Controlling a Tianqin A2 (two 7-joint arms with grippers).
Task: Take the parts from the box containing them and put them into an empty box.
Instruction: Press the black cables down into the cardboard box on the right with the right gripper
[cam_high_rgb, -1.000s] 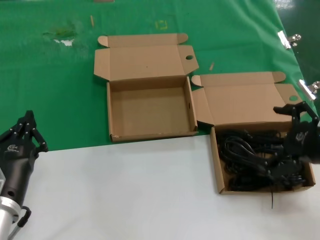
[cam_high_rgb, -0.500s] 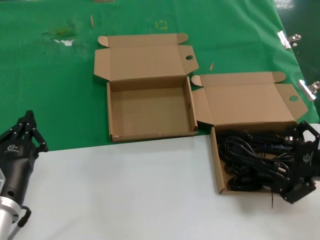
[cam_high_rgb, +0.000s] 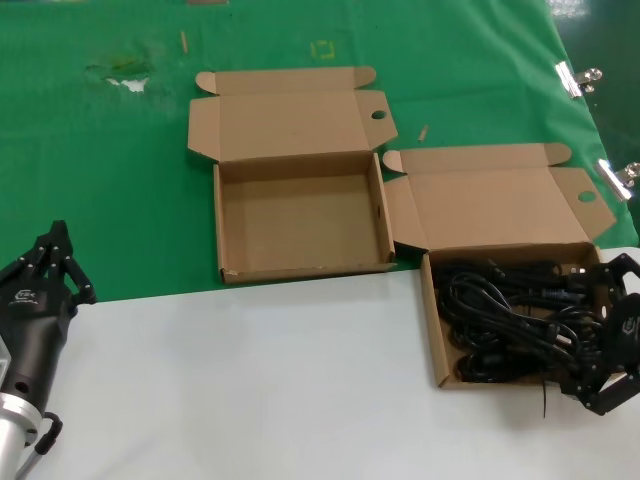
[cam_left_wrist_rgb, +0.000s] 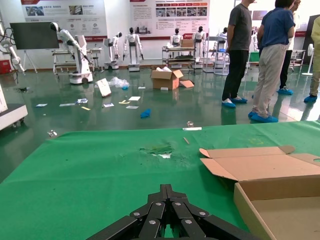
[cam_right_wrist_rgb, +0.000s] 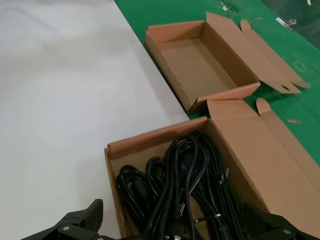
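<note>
The box with the parts (cam_high_rgb: 436, 330) lies at the right, lid open, full of tangled black power cords (cam_high_rgb: 505, 320). The empty box (cam_high_rgb: 300, 215) lies at the centre on the green cloth, lid open. My right gripper (cam_high_rgb: 602, 336) is open and empty, its jaws spread wide over the right end of the cord box. In the right wrist view the cords (cam_right_wrist_rgb: 185, 185) lie between my spread fingertips (cam_right_wrist_rgb: 90, 216), with the empty box (cam_right_wrist_rgb: 200, 65) beyond. My left gripper (cam_high_rgb: 55, 262) is shut and empty, parked at the near left, and shows shut in its wrist view (cam_left_wrist_rgb: 167, 193).
The table is green cloth (cam_high_rgb: 100, 180) at the back and white surface (cam_high_rgb: 250, 380) in front. Metal clips (cam_high_rgb: 578, 78) sit at the right edge. The left wrist view shows the empty box's corner (cam_left_wrist_rgb: 250, 200), with people and robots far behind.
My right gripper has moved from over the cords toward the box's near right end, and stays empty. The cords, the boxes and the left arm have not moved.
</note>
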